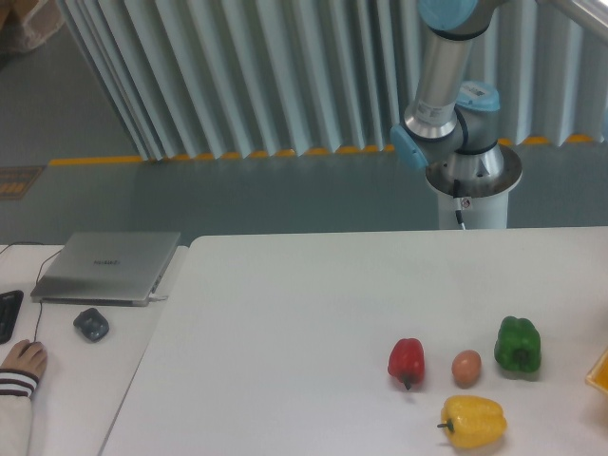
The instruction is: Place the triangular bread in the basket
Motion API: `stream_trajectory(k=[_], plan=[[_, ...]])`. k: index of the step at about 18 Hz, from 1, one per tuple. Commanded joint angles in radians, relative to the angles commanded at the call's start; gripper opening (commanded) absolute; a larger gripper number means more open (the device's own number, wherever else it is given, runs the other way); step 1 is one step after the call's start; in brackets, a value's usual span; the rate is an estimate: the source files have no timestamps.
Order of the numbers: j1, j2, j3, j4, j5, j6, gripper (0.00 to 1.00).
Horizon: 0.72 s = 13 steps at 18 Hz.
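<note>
The triangular bread is out of view. No basket shows for certain; only a yellow-orange corner of some object [599,371] pokes in at the right edge of the table, and I cannot tell what it is. Of the arm I see only the base and lower joints [454,123] behind the table. The gripper is out of the frame.
On the white table [285,332] lie a red pepper [407,361], a small brown egg-shaped item [465,368], a green pepper [518,346] and a yellow bell pepper [473,421]. At the left are a laptop [109,266], a mouse [91,324] and a person's hand [21,361].
</note>
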State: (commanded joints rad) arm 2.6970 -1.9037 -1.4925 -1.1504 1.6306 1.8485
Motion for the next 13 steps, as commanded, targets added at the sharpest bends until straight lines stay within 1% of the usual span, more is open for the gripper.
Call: stream_trajectory(k=[3,5,7,8,10,11,13], plan=[[-0.038,0.006,-0.003,-0.049,-0.002,-0.066,1.00],[-0.058,0.028,-0.006,-0.069,-0.003,-0.078,1.00],[-0.086,0.035,-0.009,-0.092,-0.003,-0.104,1.00],[-0.091,0.037,-0.020,-0.100,-0.008,-0.115,1.00],[-0.123,0.061,-0.047,-0.103,-0.041,-0.127,1.00],[-0.127,0.072,-0.061,-0.113,-0.055,-0.132,1.00],[-0.164,0.094,-0.077,-0.158,-0.057,-0.149,1.00]])
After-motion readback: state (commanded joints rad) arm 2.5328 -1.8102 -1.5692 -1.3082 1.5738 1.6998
